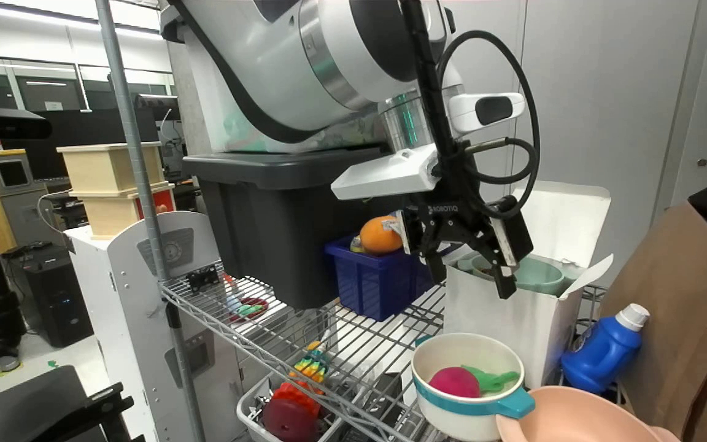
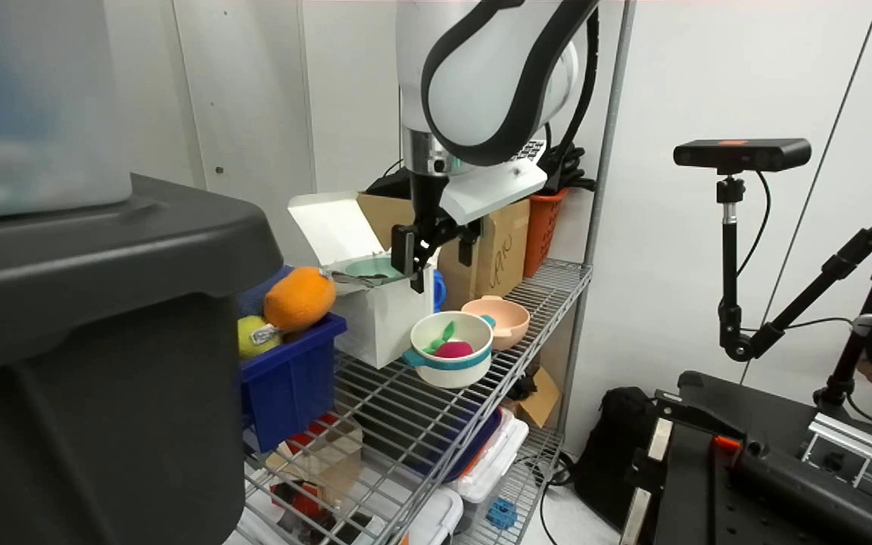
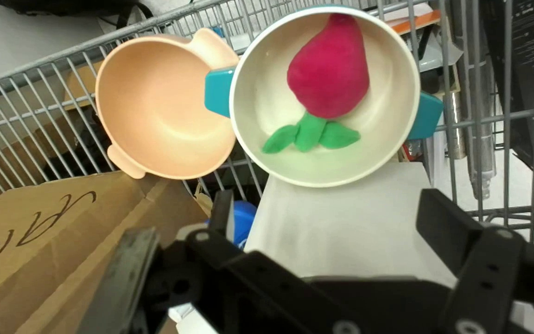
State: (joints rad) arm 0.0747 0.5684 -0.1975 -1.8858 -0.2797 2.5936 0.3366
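My gripper (image 1: 470, 277) is open and empty, tilted above the white box (image 1: 482, 316) with its lid flap up and green bowls inside. It also shows in an exterior view (image 2: 442, 266) and in the wrist view (image 3: 332, 213). Before the box stands a cream pot (image 1: 452, 423) with teal handles, also in the wrist view (image 3: 262, 106). A soft magenta toy (image 3: 329, 69) with green leaves lies in the pot. A peach bowl (image 3: 165, 106) sits beside the pot, close to one teal handle. My fingers touch nothing that I can see.
Everything stands on a wire shelf (image 2: 375, 393). A blue bin (image 1: 366, 282) holds an orange plush fruit (image 1: 381, 235). A large black tote (image 1: 267, 215) stands beside it. A blue bottle (image 1: 602, 350) leans near a cardboard box (image 1: 660, 294). A metal post (image 2: 608, 136) rises at the shelf corner.
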